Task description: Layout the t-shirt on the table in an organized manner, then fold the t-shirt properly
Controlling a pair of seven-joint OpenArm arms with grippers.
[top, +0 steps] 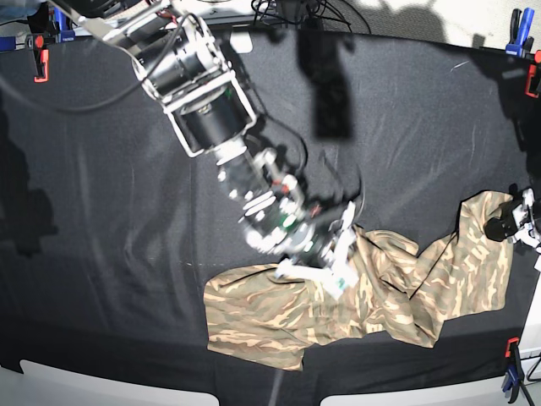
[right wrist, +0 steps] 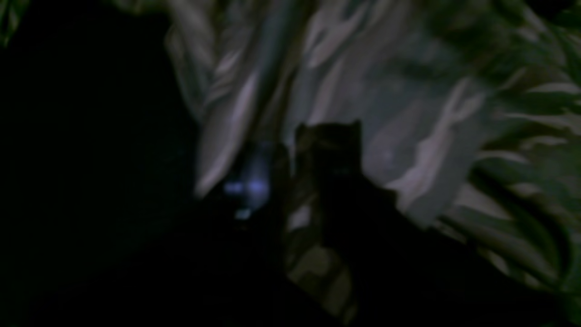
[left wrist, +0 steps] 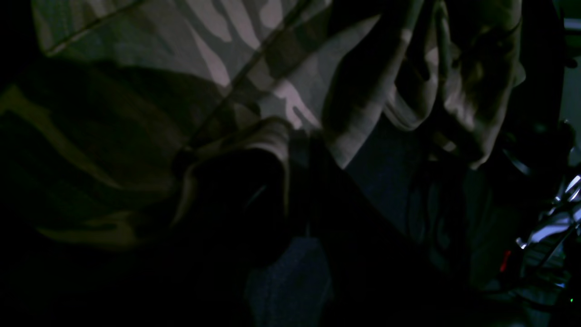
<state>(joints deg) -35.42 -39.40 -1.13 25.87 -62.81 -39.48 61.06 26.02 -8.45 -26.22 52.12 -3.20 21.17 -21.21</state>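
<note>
So, camo t-shirt (top: 355, 292) sprawled across the lower right of the base view on the black tabletop (top: 101, 211), rumpled, running from lower centre up to the far right edge. Right hand (top: 325, 262) down on the shirt's upper edge near the middle of the frame, blurry as anything. Fabric visible between its dark fingers (right wrist: 333, 150) in the right wrist view, but can't tell if clamped or apart, too smeared. Left hand (top: 507, 224) over at the right edge, pinched together on the raised end of the shirt; cloth (left wrist: 254, 145) bunched right at its tip in the left wrist view, very dark though. Red clamp (top: 40, 63) upper left, blue clamp (top: 513, 21) upper right, red and blue clamps (top: 510, 364) lower right.
</note>
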